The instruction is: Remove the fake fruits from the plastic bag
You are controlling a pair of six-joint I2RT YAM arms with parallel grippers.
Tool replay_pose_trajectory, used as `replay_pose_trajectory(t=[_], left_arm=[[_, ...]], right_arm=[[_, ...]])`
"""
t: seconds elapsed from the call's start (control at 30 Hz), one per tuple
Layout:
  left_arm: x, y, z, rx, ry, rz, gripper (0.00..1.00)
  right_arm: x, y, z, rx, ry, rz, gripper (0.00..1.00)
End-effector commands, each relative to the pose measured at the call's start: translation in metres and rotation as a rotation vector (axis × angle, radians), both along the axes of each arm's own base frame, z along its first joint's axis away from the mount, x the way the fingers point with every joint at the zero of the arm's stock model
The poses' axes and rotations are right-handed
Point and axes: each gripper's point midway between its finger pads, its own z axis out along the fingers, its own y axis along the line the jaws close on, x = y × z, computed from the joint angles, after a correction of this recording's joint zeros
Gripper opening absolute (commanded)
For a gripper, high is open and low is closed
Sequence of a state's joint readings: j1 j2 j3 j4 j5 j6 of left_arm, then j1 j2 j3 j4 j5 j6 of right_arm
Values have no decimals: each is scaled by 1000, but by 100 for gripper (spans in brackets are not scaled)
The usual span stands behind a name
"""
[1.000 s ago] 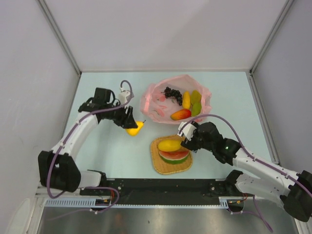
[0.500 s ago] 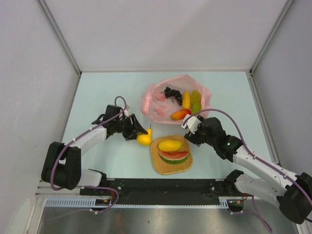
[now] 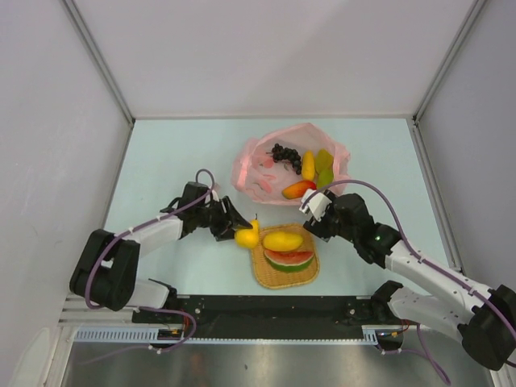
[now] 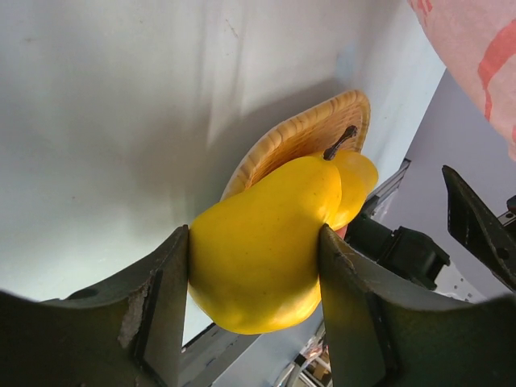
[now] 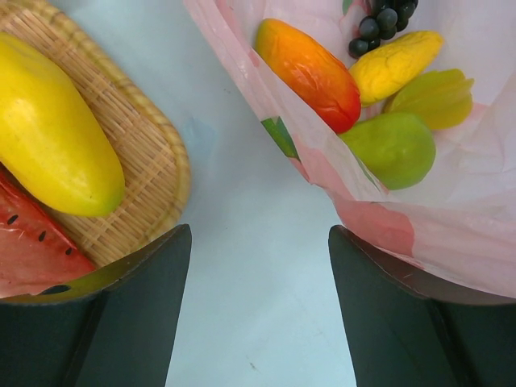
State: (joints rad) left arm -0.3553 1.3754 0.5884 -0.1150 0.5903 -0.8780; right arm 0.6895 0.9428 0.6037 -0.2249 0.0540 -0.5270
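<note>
My left gripper (image 3: pixel 240 231) is shut on a yellow pear-shaped fruit (image 3: pixel 247 238) (image 4: pixel 266 242) with a brown stem, held just off the left edge of the woven tray (image 3: pixel 260 274) (image 4: pixel 298 137). The pink plastic bag (image 3: pixel 251 173) (image 5: pixel 451 234) lies open behind it. Inside are dark grapes (image 3: pixel 284 153), a yellow fruit (image 5: pixel 395 63), a green fruit (image 5: pixel 395 147) and a red-orange fruit (image 3: pixel 298 189) (image 5: pixel 310 72). My right gripper (image 3: pixel 311 211) (image 5: pixel 258 258) is open over bare table between the tray and the bag, holding nothing.
On the tray (image 5: pixel 137 173) lie a yellow mango (image 3: pixel 281 239) (image 5: pixel 56 129) and a red watermelon slice (image 3: pixel 288 260) (image 5: pixel 24 250). Grey walls enclose the table on three sides. The arms' bases and a black rail run along the near edge.
My left gripper has carried the yellow fruit rightward and nearer, from beside the bag to the tray's left edge. The right gripper backed off the tray toward the bag, then held still.
</note>
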Motion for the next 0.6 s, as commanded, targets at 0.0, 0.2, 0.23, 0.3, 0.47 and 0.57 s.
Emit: replay_pose_trajectory(t=[0.0,0.2,0.23,0.3,0.47,0.57], left_arm=[[-8,-11,-7,-22,36,-16,1],[-3,-18,-5,4,31,-54,0],[-5,-16,-6,19,43,-53,0],[-6,-15,-4,28,35,-53,0],[-1,-5,1,107,7,-37,0],[-3,-8,11,122,-23,-44,0]], right_arm=[[2,3,18,53,-59,12,74],[-2,-3,11,49,-46,7,73],[-2,-3,10,49,-46,8,74],[-2,-4,10,50,-51,8,74],[-3,-4,9,54,-52,11,74],[-5,-5,6,52,-44,13,74]])
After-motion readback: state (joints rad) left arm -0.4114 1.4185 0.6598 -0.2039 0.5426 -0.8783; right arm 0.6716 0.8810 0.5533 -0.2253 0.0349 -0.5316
